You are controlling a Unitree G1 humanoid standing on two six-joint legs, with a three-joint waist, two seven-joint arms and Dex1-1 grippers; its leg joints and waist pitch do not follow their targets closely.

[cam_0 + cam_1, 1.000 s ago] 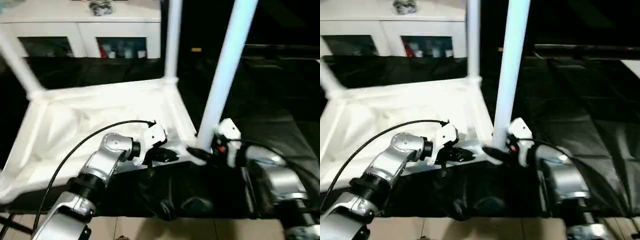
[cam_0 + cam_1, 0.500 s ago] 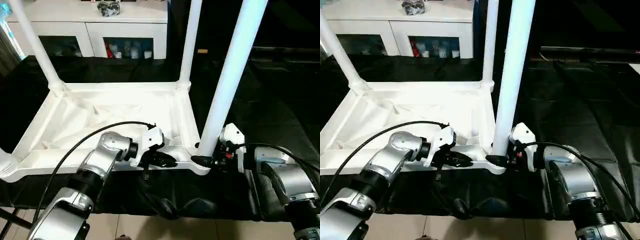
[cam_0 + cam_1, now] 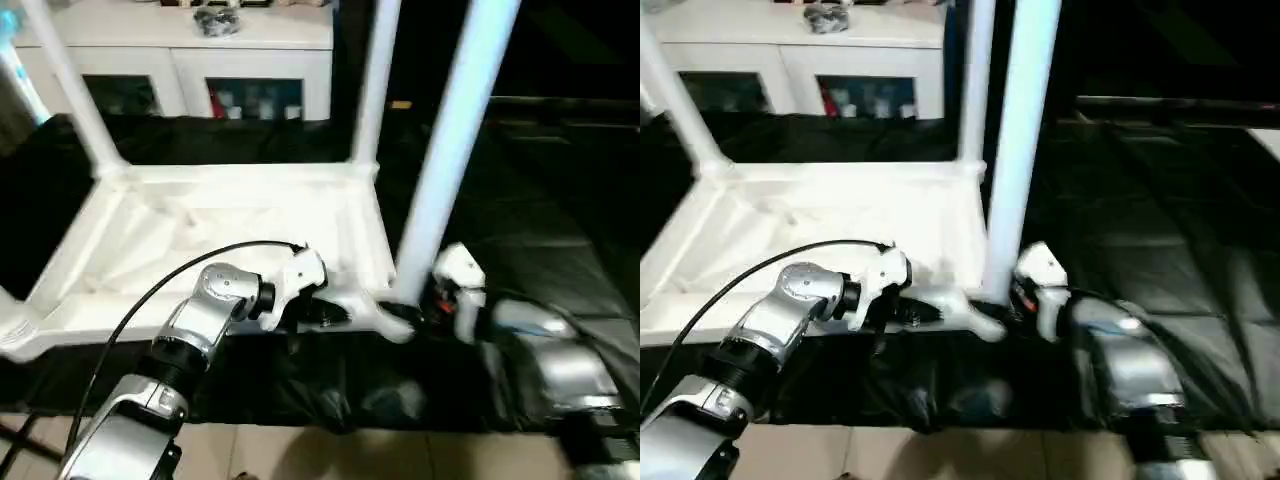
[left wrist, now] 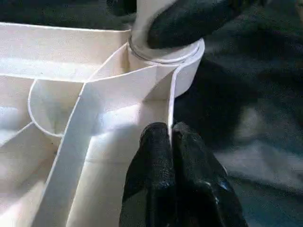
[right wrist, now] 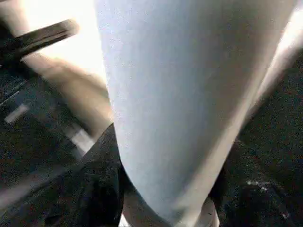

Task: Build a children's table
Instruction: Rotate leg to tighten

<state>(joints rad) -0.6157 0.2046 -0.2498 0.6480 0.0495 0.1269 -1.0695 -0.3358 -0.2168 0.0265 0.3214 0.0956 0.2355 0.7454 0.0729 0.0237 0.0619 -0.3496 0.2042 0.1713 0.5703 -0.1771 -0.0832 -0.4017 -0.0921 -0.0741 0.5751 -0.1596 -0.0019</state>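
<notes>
The white children's table (image 3: pixel 200 240) lies upside down on black cloth, ribbed underside up. Four legs rise from its corner sockets: far left (image 3: pixel 70 90), far right (image 3: pixel 372 80), near left and near right (image 3: pixel 450 150). My left gripper (image 3: pixel 328 316) is shut on the thin near rim beside the near right corner; its black fingers (image 4: pixel 161 156) pinch that wall. My right gripper (image 3: pixel 403 314) is shut around the foot of the near right leg (image 5: pixel 189 94), just above its socket (image 4: pixel 163 52), with a black finger (image 5: pixel 99 189) on each side.
A white cabinet (image 3: pixel 250 50) with glass doors stands behind the table. Black cloth (image 3: pixel 540 200) covers the work surface to the right. Pale floor (image 3: pixel 300 455) shows along the near edge, below my forearms.
The whole picture has shifted and tilted, so the camera has moved. Both grippers keep their holds on the rim and on the near right leg.
</notes>
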